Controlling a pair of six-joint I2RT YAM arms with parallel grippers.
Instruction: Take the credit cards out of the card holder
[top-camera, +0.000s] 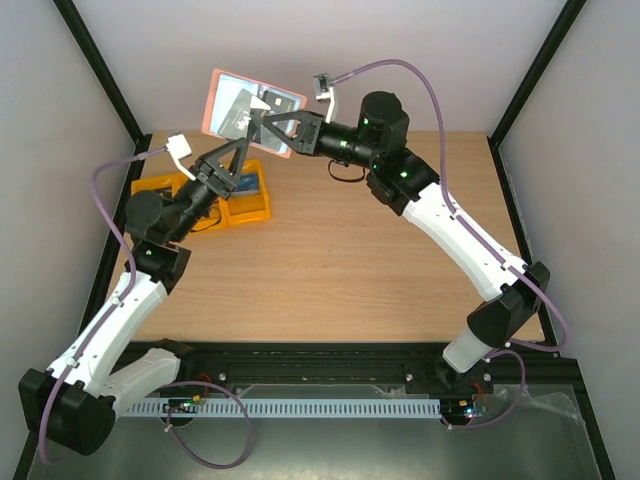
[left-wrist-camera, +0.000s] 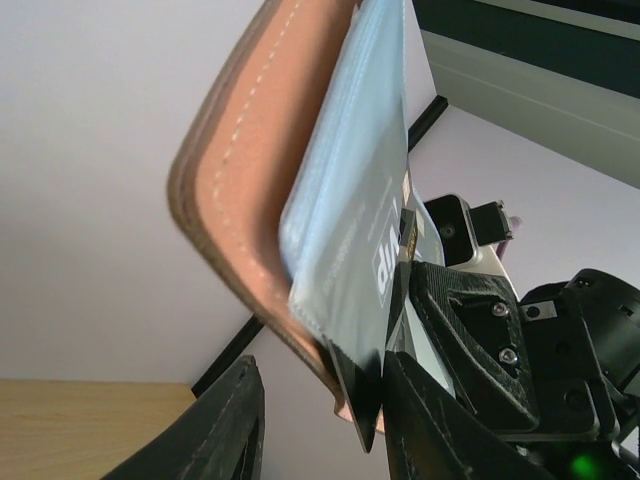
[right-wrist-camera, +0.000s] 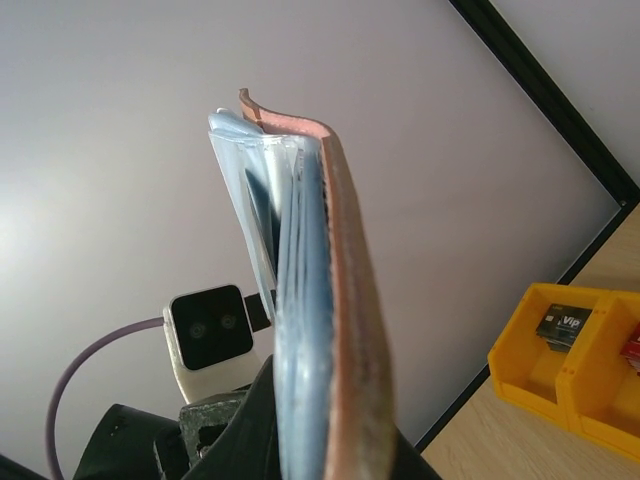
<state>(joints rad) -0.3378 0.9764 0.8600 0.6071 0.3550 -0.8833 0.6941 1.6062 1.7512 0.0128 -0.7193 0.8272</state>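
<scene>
The right gripper (top-camera: 268, 127) is clamped on the card holder (top-camera: 228, 104) and holds it upright in the air, its pale face turned toward the left arm. The left gripper (left-wrist-camera: 321, 388) has its jaws part open, straddling the holder's lower edge. One finger (left-wrist-camera: 425, 430) is touching or just beside a dark card (left-wrist-camera: 358, 396) that pokes out of that edge. The other finger (left-wrist-camera: 228, 430) stands clear of the holder's tan back, with wall showing between them.

As I judge it, the main risk is that jaws closing from this stance would take the leather as well as the card. A pull would then drag the whole holder against the right gripper's hold, twisting it or slipping it free to fall on the table (top-camera: 350, 260). A pinch on the card's corner alone looks thin and could slide off. The pale sleeves look soft and might fold or come along with the card.

The dark card sits at the holder's lower edge, between the left fingers. The other credit cards (right-wrist-camera: 300, 300) are tucked in the holder's sleeves, above that edge. The yellow tray (top-camera: 250, 210) lies well below the holder, toward the left arm, with a card (right-wrist-camera: 560, 323) in one compartment.
</scene>
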